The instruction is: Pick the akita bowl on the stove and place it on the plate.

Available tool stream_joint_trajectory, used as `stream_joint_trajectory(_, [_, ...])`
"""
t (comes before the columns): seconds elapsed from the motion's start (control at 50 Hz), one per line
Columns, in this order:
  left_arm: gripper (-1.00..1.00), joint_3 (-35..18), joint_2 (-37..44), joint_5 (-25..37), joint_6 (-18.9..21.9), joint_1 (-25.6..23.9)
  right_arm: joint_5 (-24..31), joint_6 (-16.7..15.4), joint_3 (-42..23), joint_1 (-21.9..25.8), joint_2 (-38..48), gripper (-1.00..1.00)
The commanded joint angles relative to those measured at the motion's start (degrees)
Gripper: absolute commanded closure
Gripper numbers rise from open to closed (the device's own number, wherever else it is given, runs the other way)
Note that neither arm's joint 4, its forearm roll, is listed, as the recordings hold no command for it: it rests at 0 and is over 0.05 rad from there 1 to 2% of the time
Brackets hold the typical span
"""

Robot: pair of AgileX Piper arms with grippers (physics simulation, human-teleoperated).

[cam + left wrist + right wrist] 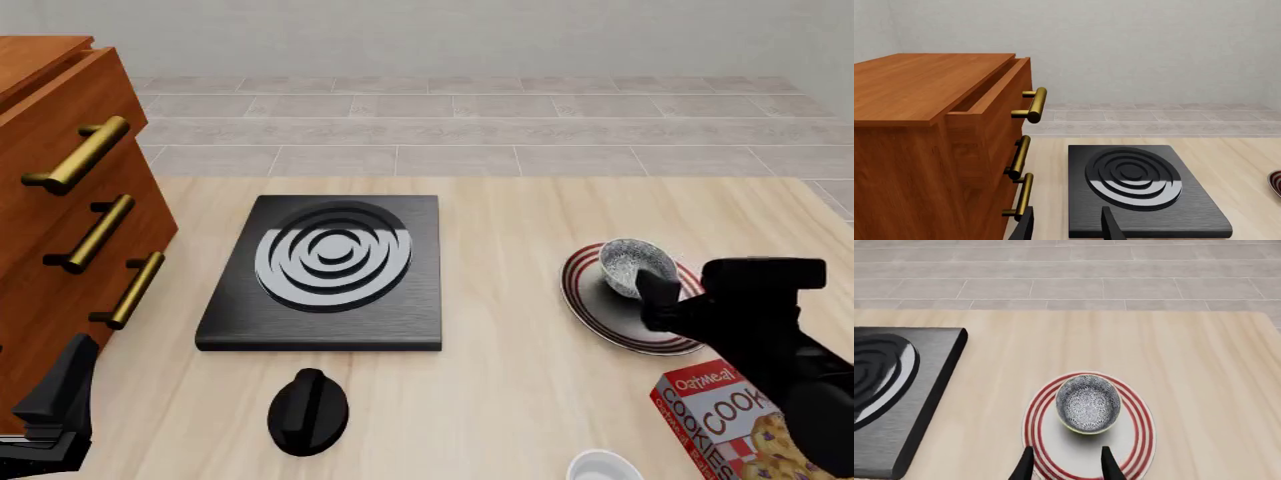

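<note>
- The akita bowl (1087, 403) sits upright on the plate (1134, 437), on the part of it farther from the arms; its speckled grey-white inside faces up; in the front view the akita bowl (635, 266) shows its pale rim above the red stripes of the plate (597, 312).
- The right pincer (1066, 460) hangs over the near part of the plate, its two dark fingers spread apart and holding nothing; the bowl lies just beyond the fingertips, apart from them; in the front view the right pincer (657, 292) is partly hidden by its own black arm.
- The stove (327, 272) lies flat on the desk (507, 390), well apart from the plate, to its left in the front view; its ringed burner is bare.
- The left pincer (1066, 225) is low beside the wooden drawer cabinet (927, 145) with brass handles, its fingers parted and empty, pointing toward the stove (1141, 192).
- A small black oval knob (308, 411) rests on the desk near the stove's front edge; a cookie box (727, 425) lies near the plate, and the rim of a white bowl (601, 467) shows at the bottom edge.
</note>
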Motion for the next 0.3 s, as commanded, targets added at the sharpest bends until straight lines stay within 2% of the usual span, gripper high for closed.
stream_joint_trajectory(0.02, [-1.00, 0.0, 0.0, 0.0, 0.0, 0.0, 6.3, -0.3, 3.4, 3.1, -12.6, -1.00])
stream_joint_trajectory(0.1, [-1.00, 0.0, 0.0, 0.0, 0.0, 0.0, 10.8, 0.0, 3.5, 4.2, -19.2, -1.00])
stream_joint_trajectory(0.3, [-1.00, 0.0, 0.0, 0.0, 0.0, 0.0, 17.0, 0.2, 4.0, 7.7, -28.2, -1.00])
